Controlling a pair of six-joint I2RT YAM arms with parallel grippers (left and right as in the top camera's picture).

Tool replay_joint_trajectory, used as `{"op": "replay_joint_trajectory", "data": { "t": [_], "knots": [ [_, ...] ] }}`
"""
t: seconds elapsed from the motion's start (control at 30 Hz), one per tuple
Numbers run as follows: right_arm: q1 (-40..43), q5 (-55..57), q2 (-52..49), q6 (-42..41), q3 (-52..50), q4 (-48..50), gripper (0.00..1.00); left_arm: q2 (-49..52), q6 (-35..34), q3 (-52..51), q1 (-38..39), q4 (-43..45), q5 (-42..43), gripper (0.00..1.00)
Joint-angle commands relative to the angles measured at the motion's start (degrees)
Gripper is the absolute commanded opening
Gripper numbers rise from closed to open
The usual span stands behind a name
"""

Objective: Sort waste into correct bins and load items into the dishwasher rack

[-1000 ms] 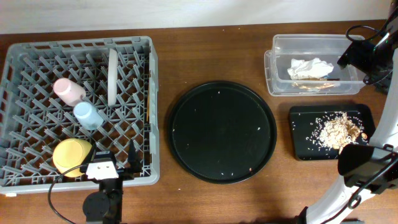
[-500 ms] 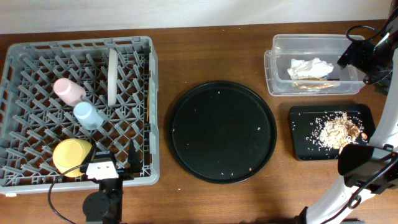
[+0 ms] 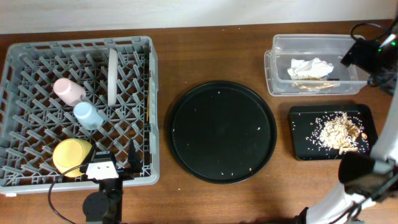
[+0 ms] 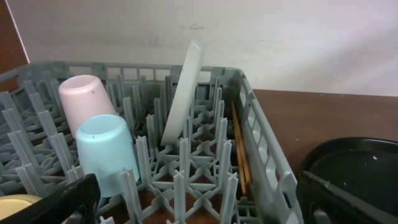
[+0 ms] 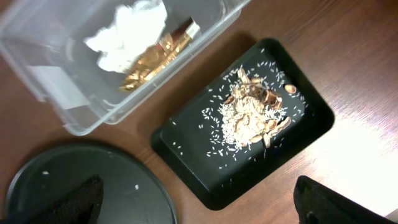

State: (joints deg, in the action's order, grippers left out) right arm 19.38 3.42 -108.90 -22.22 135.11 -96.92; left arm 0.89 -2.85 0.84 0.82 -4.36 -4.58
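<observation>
The grey dishwasher rack (image 3: 18, 56) holds a pink cup (image 3: 68, 91), a light-blue cup (image 3: 88, 115), a yellow bowl (image 3: 71, 155) and a pale plate (image 3: 112, 76) standing on edge. A pair of wooden chopsticks (image 4: 239, 149) lies inside the rack along its right wall. My left gripper (image 3: 118, 157) hangs open over the rack's front edge with nothing between its fingers. The clear tub (image 3: 280, 84) contains a crumpled white napkin (image 3: 309, 67). Food scraps (image 3: 339, 130) lie on the shallow black tray (image 3: 301, 149). My right gripper (image 5: 205, 205) is open and empty, high above the black tray (image 5: 186, 155).
A large round black tray (image 3: 222, 132) with a few crumbs sits mid-table between the rack and the bins. A golden-brown scrap (image 5: 146, 65) lies beside the napkin in the tub. The right arm's base (image 3: 364, 177) stands at the front right corner.
The right arm has shifted slightly to the right near the clear tub. The left arm and all objects have stayed where they were.
</observation>
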Motion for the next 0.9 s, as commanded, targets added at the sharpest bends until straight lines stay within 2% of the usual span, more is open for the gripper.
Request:
{"op": "replay_joint_trajectory", "data": {
  "t": [0.0,0.2,0.4,0.5,0.63,0.87],
  "knots": [
    [0.02,0.48,10.01,0.17,0.81,-0.17,0.99,-0.59,-0.79,-0.33,-0.26,0.00,-0.63,0.99],
    [-0.87,2.38,22.62,0.79,0.81,2.56,0.99,-0.59,-0.76,-0.33,-0.26,0.00,-0.63,0.99],
    [-10.01,2.69,32.33,0.83,0.46,10.16,0.99,-0.59,-0.76,-0.33,-0.26,0.00,-0.63,1.00],
    [-12.17,2.67,36.98,0.81,-3.17,13.57,0.99,-0.59,-0.76,-0.33,-0.26,0.00,-0.63,0.99],
    [-12.35,2.58,46.23,0.81,-16.46,21.38,0.99,-0.59,-0.76,-0.33,-0.26,0.00,-0.63,0.99],
    [-14.36,-2.38,66.12,0.81,-51.06,44.39,0.99,-0.59,-0.76,-0.33,-0.26,0.00,-0.63,0.99]
  ]
}}
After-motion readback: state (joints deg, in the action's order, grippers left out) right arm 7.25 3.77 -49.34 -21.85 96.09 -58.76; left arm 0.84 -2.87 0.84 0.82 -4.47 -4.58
